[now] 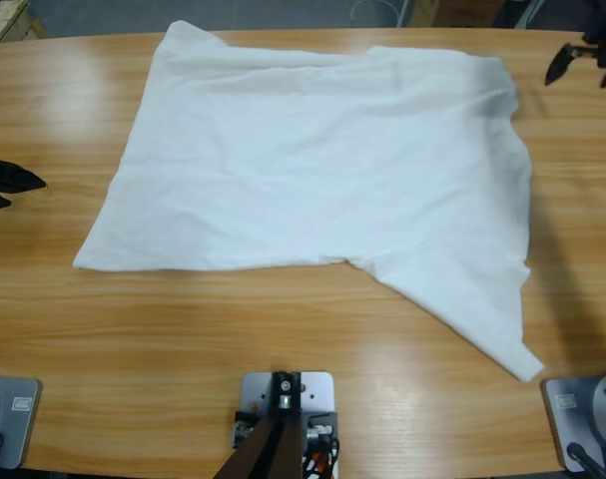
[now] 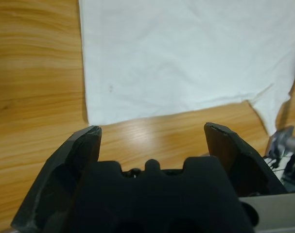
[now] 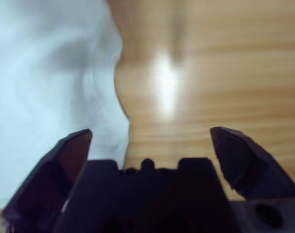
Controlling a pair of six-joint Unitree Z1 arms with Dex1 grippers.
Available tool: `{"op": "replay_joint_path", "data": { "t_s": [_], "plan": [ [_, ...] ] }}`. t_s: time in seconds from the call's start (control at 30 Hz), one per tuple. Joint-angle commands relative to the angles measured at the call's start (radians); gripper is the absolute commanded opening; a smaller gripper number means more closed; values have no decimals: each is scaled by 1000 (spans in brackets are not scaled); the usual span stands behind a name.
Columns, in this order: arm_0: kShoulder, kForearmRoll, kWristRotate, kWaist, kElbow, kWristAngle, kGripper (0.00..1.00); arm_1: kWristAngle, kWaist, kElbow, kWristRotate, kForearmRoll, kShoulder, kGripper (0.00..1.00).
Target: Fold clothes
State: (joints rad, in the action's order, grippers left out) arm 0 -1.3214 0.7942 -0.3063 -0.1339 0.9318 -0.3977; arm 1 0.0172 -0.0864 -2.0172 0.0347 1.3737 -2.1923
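A white T-shirt (image 1: 322, 170) lies spread flat over the middle of the wooden table, with one pointed corner (image 1: 527, 369) trailing toward the front right. My left gripper (image 1: 21, 188) hovers at the table's left edge, apart from the shirt, open with nothing between its jaws. In the left wrist view the left gripper (image 2: 152, 128) faces the T-shirt (image 2: 186, 58) and its near corner. My right gripper (image 1: 567, 62) hangs at the back right, just past the shirt's right edge. In the right wrist view the right gripper (image 3: 149, 131) is open and empty, with the T-shirt (image 3: 50, 87) at its left.
Bare wooden tabletop (image 1: 183, 329) runs along the front of the shirt and on both sides of it. The table's far edge (image 1: 93, 38) passes close behind the shirt's back hem.
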Motion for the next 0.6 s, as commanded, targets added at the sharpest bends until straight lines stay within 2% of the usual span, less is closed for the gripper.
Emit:
{"op": "replay_joint_path", "data": {
  "t_s": [0.03,0.13,0.27,0.43,0.53,0.6],
  "plan": [
    [-72,-85,-60,161,-115,-246,826,101,70,493,-34,-206,341,1000],
    [-183,-112,-53,162,-125,-363,826,99,209,549,-95,-214,405,998],
    [-282,-186,-67,142,-192,-354,825,105,345,624,-191,-233,499,1000],
    [-373,-204,-113,-63,-89,-147,821,113,382,703,-281,-195,667,1000],
    [-418,-189,-99,-94,-50,-86,821,110,389,724,-314,-136,771,1000],
    [-418,-183,-108,-162,-36,17,821,108,389,745,-320,-136,811,1000]
  ]
}}
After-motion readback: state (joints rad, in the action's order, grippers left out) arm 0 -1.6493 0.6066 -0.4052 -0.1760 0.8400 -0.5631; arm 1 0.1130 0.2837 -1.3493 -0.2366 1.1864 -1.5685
